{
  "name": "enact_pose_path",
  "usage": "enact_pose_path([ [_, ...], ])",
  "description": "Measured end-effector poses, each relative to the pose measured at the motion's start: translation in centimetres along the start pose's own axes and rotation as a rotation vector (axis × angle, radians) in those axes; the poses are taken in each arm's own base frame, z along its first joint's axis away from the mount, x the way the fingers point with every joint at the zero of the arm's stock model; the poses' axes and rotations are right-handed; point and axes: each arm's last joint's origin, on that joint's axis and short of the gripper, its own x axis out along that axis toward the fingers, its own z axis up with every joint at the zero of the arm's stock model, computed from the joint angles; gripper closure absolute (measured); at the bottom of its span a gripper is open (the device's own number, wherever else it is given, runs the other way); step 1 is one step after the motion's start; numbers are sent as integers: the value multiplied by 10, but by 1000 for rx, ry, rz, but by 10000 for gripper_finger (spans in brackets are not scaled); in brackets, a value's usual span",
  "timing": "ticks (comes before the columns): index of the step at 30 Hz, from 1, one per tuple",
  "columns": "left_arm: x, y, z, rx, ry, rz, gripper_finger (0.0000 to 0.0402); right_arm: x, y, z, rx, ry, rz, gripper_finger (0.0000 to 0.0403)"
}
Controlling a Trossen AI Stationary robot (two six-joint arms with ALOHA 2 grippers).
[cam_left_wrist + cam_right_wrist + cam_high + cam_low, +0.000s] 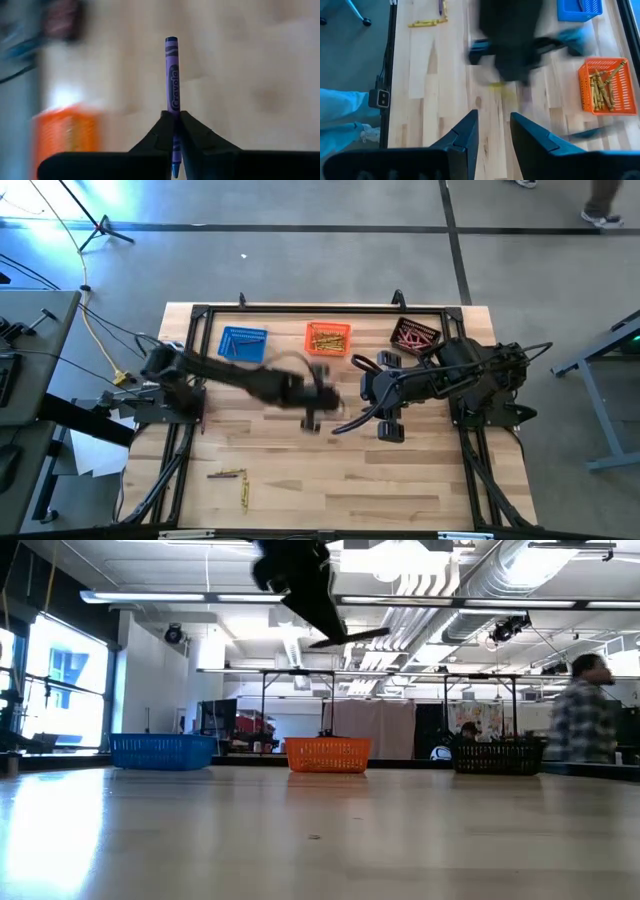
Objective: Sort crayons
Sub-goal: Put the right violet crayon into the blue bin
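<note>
My left gripper (175, 131) clenched on a purple crayon (172, 75) above mid-desk — right gripper (493, 131) hangs part open high above the desk, just right of centre.

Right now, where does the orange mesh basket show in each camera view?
High view: the orange mesh basket sits at the table's far edge, centre, between blue and black baskets.
Low view: centre, on the far table edge.
Left wrist view: blurred, lower left.
Right wrist view: right edge, filled with yellow crayons.
Shared landmark: the blue mesh basket beside it.
</note>
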Motion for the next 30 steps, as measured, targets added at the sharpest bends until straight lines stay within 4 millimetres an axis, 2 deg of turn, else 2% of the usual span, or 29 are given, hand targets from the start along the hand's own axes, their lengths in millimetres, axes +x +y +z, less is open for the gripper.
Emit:
enact_pose_path([
  [6, -18, 88, -28, -228, 84, 300, 392, 2, -10, 3, 26, -13, -53, 304],
  [11, -22, 146, -76, -436, 269, 355, 392, 4, -26, 8, 75, -36, -139, 304],
  [15, -22, 175, -121, -585, 485, 311, 392, 5, -40, 12, 118, -45, -179, 304],
  [18, -23, 187, -155, -652, 645, 282, 392, 6, -51, 14, 147, -53, -216, 304],
  [23, -18, 189, -208, -683, 868, 216, 391, 7, -69, 18, 215, -73, -276, 304],
  [27, -9, 180, -245, -698, 983, 111, 391, 8, -82, 19, 249, -78, -329, 304],
  [30, -2, 168, -264, -696, 1031, 37, 391, 8, -92, 20, 274, -77, -348, 304],
])
